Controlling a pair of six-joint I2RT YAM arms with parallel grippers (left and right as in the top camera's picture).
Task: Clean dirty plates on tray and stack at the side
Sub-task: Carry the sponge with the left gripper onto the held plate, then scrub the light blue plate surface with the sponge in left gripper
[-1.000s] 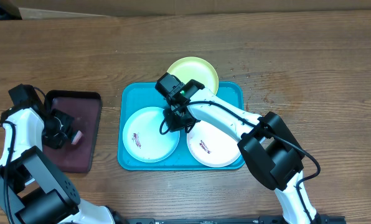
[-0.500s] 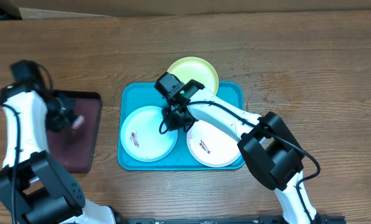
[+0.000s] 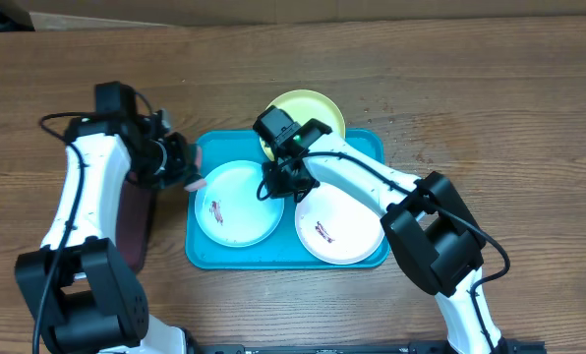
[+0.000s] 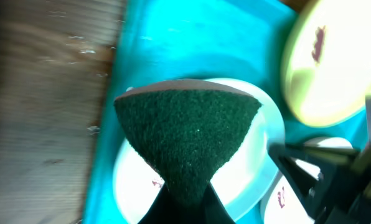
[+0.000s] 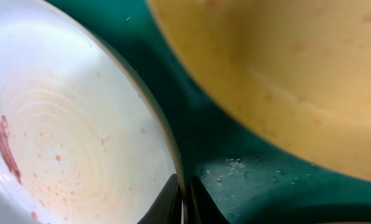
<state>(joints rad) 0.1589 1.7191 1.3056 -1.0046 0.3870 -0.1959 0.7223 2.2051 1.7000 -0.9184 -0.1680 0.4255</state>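
The turquoise tray (image 3: 367, 147) holds a light blue plate (image 3: 239, 206) at the left and a white plate (image 3: 347, 221) at the right, each with a dark-red smear. A yellow-green plate (image 3: 313, 110) lies over its far rim. My right gripper (image 3: 281, 185) is shut on the light blue plate's upper right rim; in the right wrist view the rim (image 5: 173, 155) sits between its fingers (image 5: 184, 193). My left gripper (image 3: 185, 167) is shut on a green scouring sponge (image 4: 188, 134) and hovers at the tray's left edge (image 4: 148, 50), above the light blue plate (image 4: 260, 155).
A black-rimmed maroon tray (image 3: 131, 221) lies left of the turquoise tray, partly under my left arm. Bare wooden table lies behind and to the right of the tray. A cardboard edge (image 3: 67, 20) runs along the far side.
My left arm has swung right from the maroon tray to the turquoise tray's left edge, carrying the sponge. My right gripper has stayed on the plate rim.
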